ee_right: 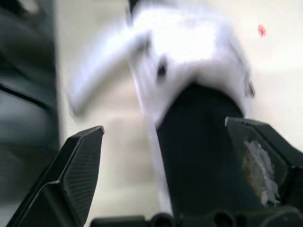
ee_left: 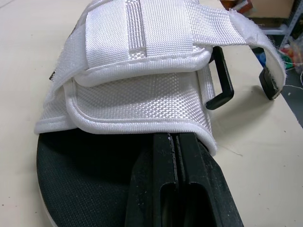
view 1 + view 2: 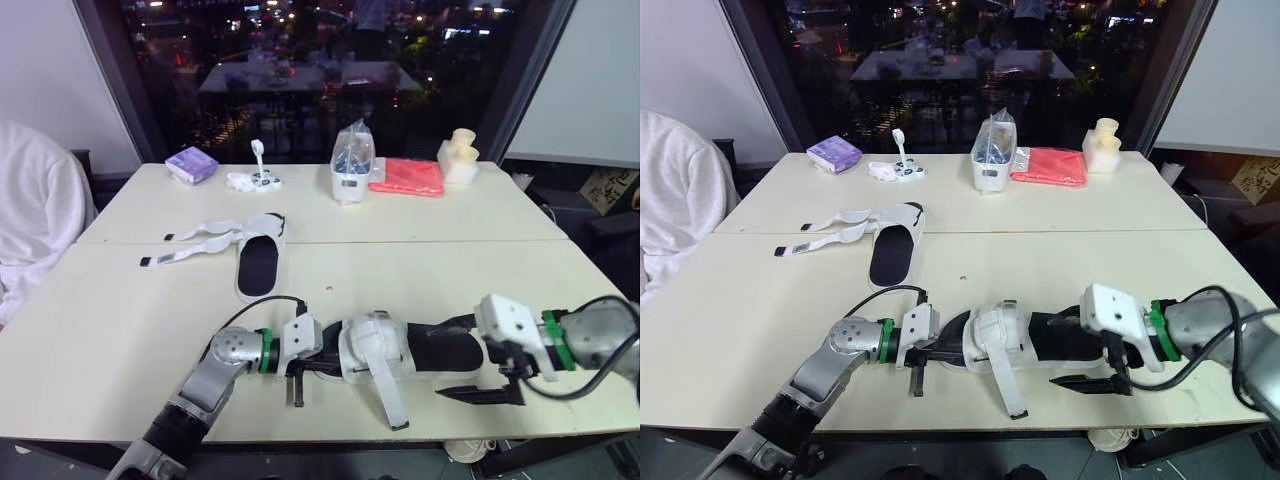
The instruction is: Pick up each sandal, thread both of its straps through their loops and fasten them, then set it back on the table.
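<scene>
One sandal [image 3: 400, 355] lies flat on the desk [image 3: 120, 340], lower centre of the frame. The left end effector [image 2: 174, 137] is closed tight, tips on the footbed by the strap, probably pinning it down. The right end effector [image 1: 163, 128] gapes wide around the other end, holding nothing.

sandal [image 3: 375, 350] between left hand [image 3: 318, 366] and right hand [image 3: 466, 358], second sandal [image 3: 258, 265] behind

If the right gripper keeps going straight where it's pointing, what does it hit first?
Most likely the heel of the black-soled sandal with white woven straps, which sits between the right gripper's open fingers, though depth is unclear.
</scene>
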`<state>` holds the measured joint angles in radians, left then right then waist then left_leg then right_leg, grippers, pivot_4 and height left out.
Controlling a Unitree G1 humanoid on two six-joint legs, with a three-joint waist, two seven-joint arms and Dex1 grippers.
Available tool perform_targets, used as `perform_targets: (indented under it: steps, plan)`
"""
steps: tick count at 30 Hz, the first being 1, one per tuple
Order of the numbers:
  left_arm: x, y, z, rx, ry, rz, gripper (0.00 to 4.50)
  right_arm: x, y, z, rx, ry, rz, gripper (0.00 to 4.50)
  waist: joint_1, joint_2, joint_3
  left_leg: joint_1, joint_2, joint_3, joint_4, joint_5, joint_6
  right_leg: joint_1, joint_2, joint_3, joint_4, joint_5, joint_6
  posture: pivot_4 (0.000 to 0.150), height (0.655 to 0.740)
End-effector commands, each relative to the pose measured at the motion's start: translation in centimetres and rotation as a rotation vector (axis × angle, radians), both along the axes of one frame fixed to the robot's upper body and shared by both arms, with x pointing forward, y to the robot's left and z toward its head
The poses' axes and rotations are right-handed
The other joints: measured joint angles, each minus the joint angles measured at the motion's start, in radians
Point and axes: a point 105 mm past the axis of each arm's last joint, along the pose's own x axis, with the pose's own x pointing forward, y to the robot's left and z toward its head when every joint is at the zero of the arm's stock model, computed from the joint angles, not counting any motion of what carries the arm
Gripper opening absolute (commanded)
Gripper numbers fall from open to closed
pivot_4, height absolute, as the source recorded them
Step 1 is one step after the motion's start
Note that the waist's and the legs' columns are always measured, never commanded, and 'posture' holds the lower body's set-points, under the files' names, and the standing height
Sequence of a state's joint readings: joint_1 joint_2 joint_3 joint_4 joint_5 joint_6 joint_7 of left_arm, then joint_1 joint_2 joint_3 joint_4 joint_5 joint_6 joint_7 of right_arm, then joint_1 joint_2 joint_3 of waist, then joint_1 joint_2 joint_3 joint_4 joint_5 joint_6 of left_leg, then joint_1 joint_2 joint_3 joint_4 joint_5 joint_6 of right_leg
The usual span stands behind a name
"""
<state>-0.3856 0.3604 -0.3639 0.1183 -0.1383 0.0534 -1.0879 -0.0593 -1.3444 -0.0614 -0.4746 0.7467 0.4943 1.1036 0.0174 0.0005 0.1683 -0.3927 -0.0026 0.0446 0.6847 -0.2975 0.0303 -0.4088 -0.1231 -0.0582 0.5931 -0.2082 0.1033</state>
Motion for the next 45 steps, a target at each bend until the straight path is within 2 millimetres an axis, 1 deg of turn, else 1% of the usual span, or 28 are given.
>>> perform_targets:
  steps: [1,2,4,9,12,14,19,20,22,24,29,32,36,39,40,45]
  plan:
    - [0.2,0.4,-1.4,0.053,0.019,0.041,0.0,-1.8,0.9,-0.1,0.096,0.26,-0.049,4.46,0.001,-0.001,0.0,0.0,0.0,0.0,0.0,0.0,0.0,0.0,0.0,0.0,-0.001,0.0,0.0,0.15,0.74]
    - [0.2,0.4,-1.5,0.056,0.016,0.045,0.0,-1.8,1.2,-0.4,0.125,0.3,-0.074,4.46,0.0,0.0,0.0,-0.001,0.0,0.0,-0.001,0.0,0.0,0.0,-0.001,0.0,-0.002,0.0,0.0,0.15,0.74]
    - [0.2,0.4,-1.7,0.066,0.007,0.048,0.0,-1.9,1.8,-1.8,0.151,0.381,-0.122,4.46,-0.002,-0.001,-0.001,-0.003,-0.001,0.0,-0.001,0.0,0.0,0.0,-0.002,0.0,-0.002,0.0,0.0,0.15,0.74]
    - [0.3,0.4,-1.7,0.067,-0.002,0.061,0.0,-1.2,3.1,-4.1,0.207,0.471,-0.216,4.46,0.0,0.0,-0.001,-0.004,-0.001,0.0,-0.001,0.0,0.0,-0.001,-0.002,-0.001,-0.003,0.0,0.0,0.15,0.74]
    - [0.3,0.5,-1.7,0.068,-0.003,0.06,0.0,-1.3,3.6,-5.6,0.208,0.524,-0.241,4.46,-0.001,-0.001,-0.001,-0.005,-0.002,0.001,-0.001,0.0,0.0,-0.002,-0.002,-0.001,-0.003,0.0,0.0,0.15,0.74]
    - [0.2,0.5,-1.7,0.07,-0.003,0.059,0.0,-1.4,4.0,-6.1,0.221,0.541,-0.25,4.46,-0.001,-0.001,-0.001,-0.005,-0.002,0.001,-0.001,0.0,0.0,-0.002,-0.002,-0.001,-0.003,0.0,0.0,0.15,0.74]
    - [0.1,0.4,-1.9,0.076,-0.001,0.056,0.0,-1.4,4.8,-6.1,0.253,0.569,-0.246,4.46,-0.001,-0.001,-0.001,-0.006,-0.002,0.001,-0.001,0.0,0.0,-0.002,-0.002,-0.001,-0.003,0.0,0.0,0.15,0.74]
    - [0.1,0.4,-1.9,0.075,0.0,0.057,0.0,-1.3,4.9,-6.0,0.256,0.571,-0.244,4.23,-0.001,-0.001,-0.001,-0.006,-0.002,0.001,-0.001,0.0,0.0,-0.002,-0.002,-0.001,-0.003,0.0,0.0,0.15,0.74]
    - [0.0,0.4,-2.0,0.074,0.001,0.057,0.0,-1.3,5.1,-5.9,0.259,0.571,-0.242,3.57,-0.001,-0.001,-0.001,-0.006,-0.002,0.001,-0.001,0.0,0.0,-0.002,-0.001,-0.002,-0.003,0.0,0.0,0.15,0.74]
    - [0.0,0.3,-2.0,0.073,0.003,0.058,0.0,-1.1,5.2,-5.8,0.271,0.574,-0.244,2.65,-0.001,-0.001,-0.001,-0.006,-0.002,0.001,-0.001,0.0,0.0,-0.002,-0.001,-0.002,-0.003,0.0,0.0,0.15,0.74]
    - [-0.2,0.3,-2.0,0.072,0.007,0.059,0.0,-0.7,5.5,-5.4,0.295,0.573,-0.248,0.03,-0.001,-0.001,-0.001,-0.007,-0.002,0.0,-0.001,0.0,0.0,-0.003,-0.001,-0.002,-0.003,0.0,0.0,0.15,0.74]
    - [-0.3,0.2,-2.1,0.072,0.009,0.059,0.0,-0.3,5.6,-4.8,0.308,0.566,-0.246,0.03,-0.001,-0.001,-0.001,-0.007,-0.002,0.0,-0.001,0.0,0.0,-0.003,-0.001,-0.003,-0.003,0.0,0.0,0.15,0.74]
    - [-0.3,0.2,-2.1,0.072,0.011,0.057,0.0,0.2,6.1,-3.3,0.351,0.573,-0.221,0.03,-0.001,-0.001,-0.001,-0.009,-0.002,0.0,-0.001,0.0,0.0,-0.005,-0.001,-0.003,-0.003,0.0,0.0,0.15,0.74]
    - [-0.4,0.2,-2.1,0.072,0.011,0.056,0.0,2.0,7.0,-0.6,0.438,0.571,-0.202,0.03,-0.003,0.0,-0.001,-0.01,-0.002,0.0,-0.001,0.0,0.0,-0.006,-0.001,-0.003,-0.002,0.001,0.0,0.15,0.74]
    - [-0.4,0.1,-2.1,0.071,0.011,0.056,0.0,2.7,7.3,-0.1,0.46,0.573,-0.211,0.03,-0.004,0.0,-0.001,-0.011,-0.002,0.0,0.0,0.0,0.0,-0.007,-0.001,-0.003,-0.002,0.001,0.0,0.15,0.74]
    - [-0.4,0.0,-2.1,0.071,0.008,0.057,0.0,4.8,7.8,0.7,0.511,0.601,-0.271,0.03,0.005,-0.001,-0.002,-0.016,-0.002,0.0,0.0,0.0,0.001,-0.013,-0.001,-0.003,-0.001,0.001,0.0,0.15,0.74]
